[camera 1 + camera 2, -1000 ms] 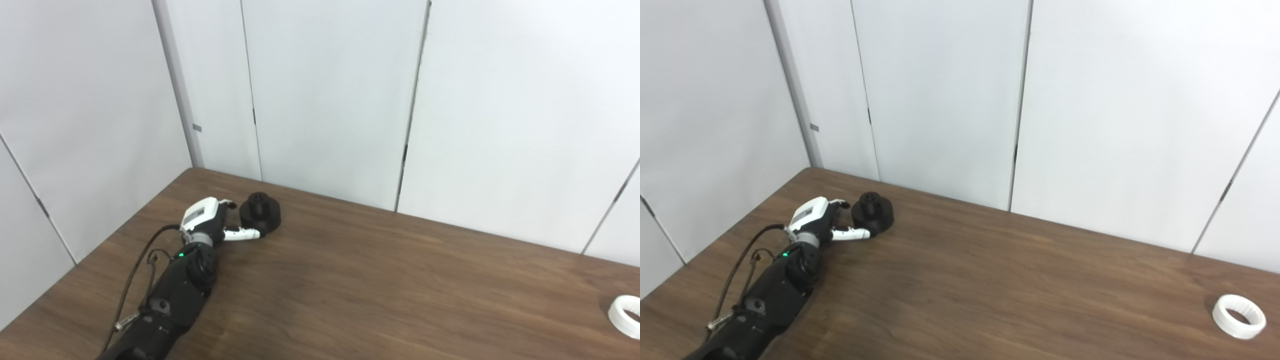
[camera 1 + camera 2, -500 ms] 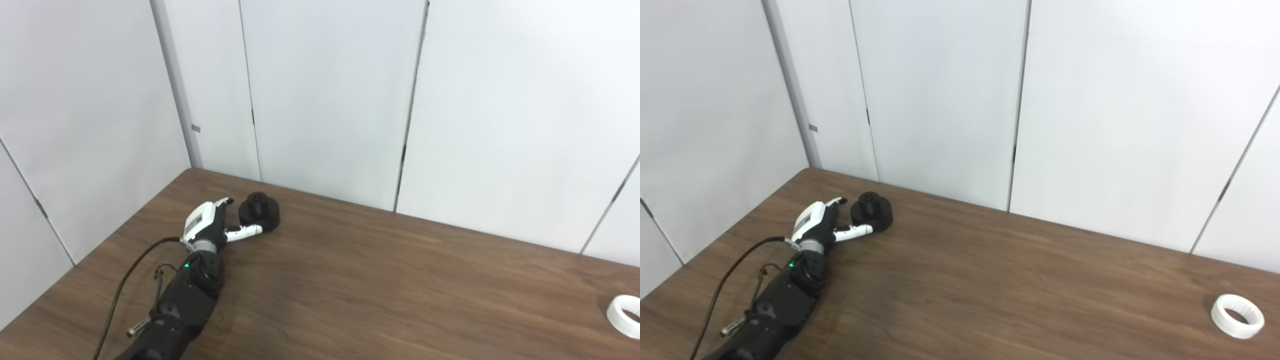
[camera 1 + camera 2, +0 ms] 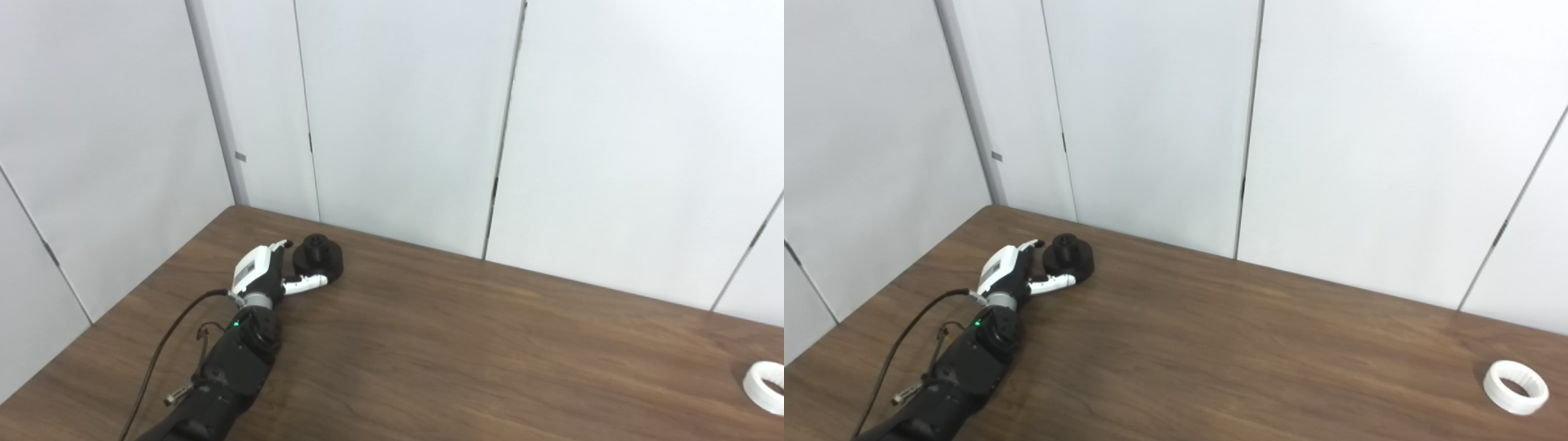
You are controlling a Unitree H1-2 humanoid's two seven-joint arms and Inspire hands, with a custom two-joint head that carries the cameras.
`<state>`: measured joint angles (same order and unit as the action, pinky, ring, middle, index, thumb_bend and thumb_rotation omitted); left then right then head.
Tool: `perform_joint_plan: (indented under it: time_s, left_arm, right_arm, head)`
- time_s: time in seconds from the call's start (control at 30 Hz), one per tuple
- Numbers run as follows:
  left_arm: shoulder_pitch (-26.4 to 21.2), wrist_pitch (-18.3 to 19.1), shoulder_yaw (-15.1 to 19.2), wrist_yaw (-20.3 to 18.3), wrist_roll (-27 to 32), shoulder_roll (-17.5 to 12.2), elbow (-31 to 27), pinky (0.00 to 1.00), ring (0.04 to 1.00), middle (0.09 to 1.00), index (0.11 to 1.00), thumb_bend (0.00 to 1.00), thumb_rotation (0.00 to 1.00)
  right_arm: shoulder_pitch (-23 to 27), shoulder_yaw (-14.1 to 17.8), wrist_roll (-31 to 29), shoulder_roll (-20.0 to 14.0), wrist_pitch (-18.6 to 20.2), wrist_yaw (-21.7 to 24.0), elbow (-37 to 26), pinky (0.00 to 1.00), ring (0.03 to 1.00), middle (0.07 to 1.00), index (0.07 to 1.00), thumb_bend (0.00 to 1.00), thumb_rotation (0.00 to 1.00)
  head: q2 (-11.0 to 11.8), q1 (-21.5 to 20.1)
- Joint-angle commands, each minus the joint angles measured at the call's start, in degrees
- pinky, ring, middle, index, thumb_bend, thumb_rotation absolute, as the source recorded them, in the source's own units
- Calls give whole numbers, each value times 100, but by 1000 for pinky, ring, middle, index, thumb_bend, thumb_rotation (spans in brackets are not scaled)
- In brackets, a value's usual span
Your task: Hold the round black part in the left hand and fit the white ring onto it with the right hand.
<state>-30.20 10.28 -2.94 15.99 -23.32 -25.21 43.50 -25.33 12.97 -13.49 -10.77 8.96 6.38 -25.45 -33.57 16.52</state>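
**Barely begun: black part about to be gripped, ring untouched**

We are at the very start of the job. Our left hand [image 3: 260, 277] lies low over the table [image 3: 429, 343], reaching toward the far left corner, where the round black part [image 3: 318, 260] sits on the wood with its small raised hub pointing up. The hand's fingers [image 3: 278, 246] are spread rather than curled, with the thumb [image 3: 304, 283] stretched out along the near side of the black part, at or very near its base. The other fingertips reach toward the part's left side. We cannot tell from either view whether anything is pressing on it yet, but the hand plainly has not wrapped around it, and the part rests flat on the table, so we judge it not yet held.

The white ring [image 3: 1516, 387] lies flat on the table at the far right, near the front edge and well apart from the black part, with nothing near it. Our right hand does not show in either view.

So nothing is finished. What is left, as we see it, is nearly everything: close the left hand around the black part and lift it, bring the right hand in to pick up the ring, carry the two together, and seat the ring over the part.
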Motion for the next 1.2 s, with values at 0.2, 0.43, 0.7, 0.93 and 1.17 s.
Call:
perform_joint_plan:
  time_s: [0.2,0.43,0.7,0.93,1.17]
  left_arm:
    - [-223,190,-277,-144,-140,74,38,1000,999,955,885,1000,513]
    - [-290,204,-352,-63,-169,147,148,1000,994,951,871,1000,516]
    - [-360,188,-395,61,-157,210,310,1000,989,944,872,1000,522]
    - [-413,135,-345,230,-103,269,449,1000,977,929,857,1000,513]
    - [-401,34,-201,310,22,312,476,1000,967,918,847,1000,487]
  right_arm:
    - [-46,27,19,-73,-8,-15,-186,1000,1000,987,994,653,1000]
    - [-46,29,2,-64,-16,-12,-190,1000,1000,985,998,666,1000]
    - [-71,20,13,-71,14,-8,-232,1000,1000,990,998,665,1000]
    - [-78,17,58,-73,3,-15,-227,1000,1000,983,994,673,1000]
    - [-98,13,34,-89,7,17,-248,1000,1000,983,984,680,1000]
  head:
    - [-31,-32]
    - [-40,-44]
    - [-58,-39]
    - [-68,-33]
    - [-96,-37]
